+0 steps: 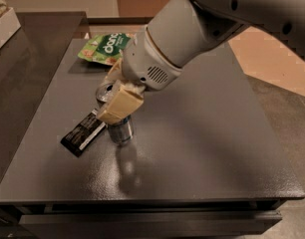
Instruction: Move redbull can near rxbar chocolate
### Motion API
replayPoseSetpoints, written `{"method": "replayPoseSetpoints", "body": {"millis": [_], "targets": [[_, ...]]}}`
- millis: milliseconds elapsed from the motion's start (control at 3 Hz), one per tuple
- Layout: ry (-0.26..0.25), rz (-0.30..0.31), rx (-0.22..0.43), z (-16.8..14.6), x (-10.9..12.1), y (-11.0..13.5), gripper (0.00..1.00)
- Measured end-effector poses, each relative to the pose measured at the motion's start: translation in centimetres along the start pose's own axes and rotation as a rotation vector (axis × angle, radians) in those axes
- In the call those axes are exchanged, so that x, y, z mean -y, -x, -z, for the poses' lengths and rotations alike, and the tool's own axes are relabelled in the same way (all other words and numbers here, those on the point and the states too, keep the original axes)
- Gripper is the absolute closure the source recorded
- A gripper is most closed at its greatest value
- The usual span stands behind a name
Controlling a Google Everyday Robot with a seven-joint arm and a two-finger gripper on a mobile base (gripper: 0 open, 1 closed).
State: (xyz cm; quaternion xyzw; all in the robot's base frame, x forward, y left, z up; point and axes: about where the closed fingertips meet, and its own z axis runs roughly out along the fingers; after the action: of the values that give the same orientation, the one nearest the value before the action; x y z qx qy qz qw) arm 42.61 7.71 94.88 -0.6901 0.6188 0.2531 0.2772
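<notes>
The redbull can, slim and silver-grey, stands upright on the dark grey table, its top showing behind the fingers. My gripper is shut on the can's upper part, with a tan finger pad across its front. The rxbar chocolate, a flat black bar with white markings, lies just left of the can, its right end almost touching the can's base.
A green snack bag lies at the table's back left, behind the arm. A white box edge sits on the darker counter at far left. The table's front edge runs along the bottom.
</notes>
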Motion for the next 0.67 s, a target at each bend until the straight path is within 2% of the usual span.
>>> {"method": "replayPoseSetpoints", "body": {"millis": [333,667], "targets": [[0.013,0.000,0.024,-1.5,0.1,0.3,1.00],[0.012,0.000,0.044,-2.6,0.4,0.6,0.83]]}}
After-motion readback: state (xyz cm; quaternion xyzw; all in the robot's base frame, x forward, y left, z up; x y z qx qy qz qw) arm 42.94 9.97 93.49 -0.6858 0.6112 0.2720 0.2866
